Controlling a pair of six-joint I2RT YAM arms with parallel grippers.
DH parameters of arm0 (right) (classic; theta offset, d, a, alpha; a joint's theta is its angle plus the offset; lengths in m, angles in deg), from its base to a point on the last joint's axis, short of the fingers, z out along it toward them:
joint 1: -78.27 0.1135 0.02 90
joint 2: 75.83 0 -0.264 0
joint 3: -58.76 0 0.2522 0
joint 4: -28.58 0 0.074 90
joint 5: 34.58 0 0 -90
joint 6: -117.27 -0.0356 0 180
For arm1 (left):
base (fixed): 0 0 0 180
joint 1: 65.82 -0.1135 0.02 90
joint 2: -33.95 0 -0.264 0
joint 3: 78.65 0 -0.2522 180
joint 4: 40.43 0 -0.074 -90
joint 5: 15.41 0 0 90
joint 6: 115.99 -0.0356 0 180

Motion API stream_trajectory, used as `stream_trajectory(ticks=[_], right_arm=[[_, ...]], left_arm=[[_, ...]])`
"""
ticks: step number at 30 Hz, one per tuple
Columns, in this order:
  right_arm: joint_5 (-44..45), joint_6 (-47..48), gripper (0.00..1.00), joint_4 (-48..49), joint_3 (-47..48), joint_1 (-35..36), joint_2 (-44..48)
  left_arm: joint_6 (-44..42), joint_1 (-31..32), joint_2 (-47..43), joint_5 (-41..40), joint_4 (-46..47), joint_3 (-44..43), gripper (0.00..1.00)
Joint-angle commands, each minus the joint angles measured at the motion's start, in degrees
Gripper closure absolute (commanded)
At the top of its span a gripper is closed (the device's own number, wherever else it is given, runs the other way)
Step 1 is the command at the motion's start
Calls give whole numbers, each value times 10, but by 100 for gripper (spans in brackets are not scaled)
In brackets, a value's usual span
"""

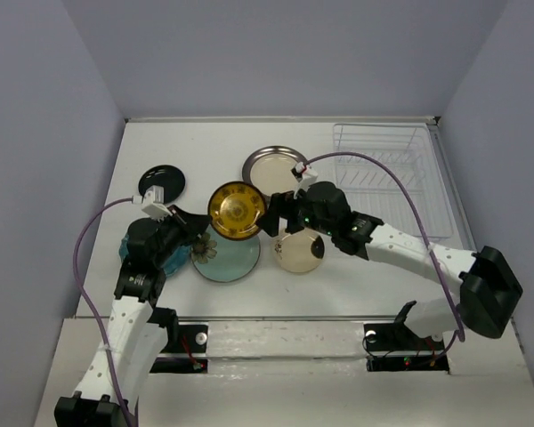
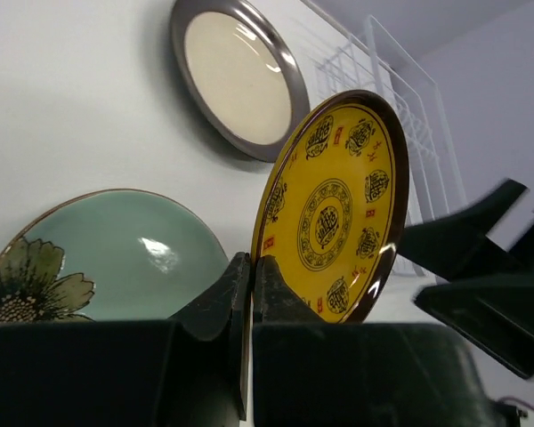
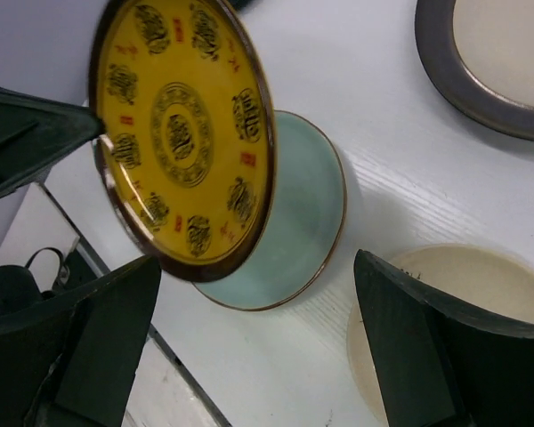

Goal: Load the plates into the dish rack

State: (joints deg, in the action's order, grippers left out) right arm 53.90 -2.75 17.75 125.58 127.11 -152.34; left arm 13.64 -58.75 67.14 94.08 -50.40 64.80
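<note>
My left gripper point(image 1: 205, 228) is shut on the rim of the small amber patterned plate point(image 1: 236, 211) and holds it on edge above the table; the fingers point(image 2: 237, 283) pinch its left edge. My right gripper point(image 1: 274, 216) is open just right of that plate, its jaws wide apart point(image 3: 262, 347), with the amber plate point(image 3: 182, 133) in front of them, not touching. The pale teal flowered plate point(image 1: 224, 255) lies flat below. The tan plate point(image 1: 300, 251), the silver-rimmed cream plate point(image 1: 274, 167) and the small black plate point(image 1: 161, 181) lie flat. The dark teal plate point(image 1: 141, 253) is mostly hidden under my left arm. The wire dish rack point(image 1: 392, 178) holds no plates.
The rack stands in the far right corner against the walls. Grey walls close the table on three sides. The right arm's purple cable point(image 1: 383, 169) arcs over the rack's near left side. The tan plate lies under the right wrist.
</note>
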Motion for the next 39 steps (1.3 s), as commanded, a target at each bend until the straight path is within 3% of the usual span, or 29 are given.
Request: stream_trajectory(ticks=[1,3,5,6,8,9,11,12,13,14,16,20,23,25,26,30,34,39], right_arm=[[-16,-5,5,0,42,5,-43],[-37,-7,6,8,46,5,-59],[-52,-10,14,22,40,5,-58],[-57,-12,28,47,34,5,-47],[-53,-15,45,79,16,5,-31],[-45,-15,68,86,13,5,-18],[-30,-16,86,91,8,5,-6],[-17,-16,93,96,2,-1,6],[-9,-16,93,99,-1,-1,13],[5,-16,93,106,-10,-7,20],[15,-9,93,102,-16,-15,43],[74,5,93,38,-12,-82,100],[127,28,93,-27,13,-158,144],[222,52,93,-72,35,-185,152],[294,75,93,-103,60,-204,150],[379,121,93,-140,104,-258,118],[367,117,93,-158,128,-315,69],[364,110,93,-167,165,-337,-6]], left_arm=[[-26,1,-8,116,66,-8,94],[-20,2,-4,141,84,-5,94],[-19,2,1,168,97,-7,94],[-25,2,4,172,96,-13,94],[-37,2,12,173,76,-28,92],[-42,2,15,172,69,-35,86],[-63,2,24,169,50,-50,68],[-82,3,27,171,40,-66,64],[-92,4,29,171,34,-74,58],[-103,6,32,170,27,-88,42],[-134,9,37,154,0,-102,20],[-165,18,35,104,-40,-117,1],[-171,25,26,67,-72,-119,1],[-171,30,22,63,-76,-116,1],[-168,37,19,64,-77,-111,1],[-166,57,11,63,-78,-108,1],[-164,71,2,60,-78,-107,1],[-161,84,-3,42,-85,-107,1]])
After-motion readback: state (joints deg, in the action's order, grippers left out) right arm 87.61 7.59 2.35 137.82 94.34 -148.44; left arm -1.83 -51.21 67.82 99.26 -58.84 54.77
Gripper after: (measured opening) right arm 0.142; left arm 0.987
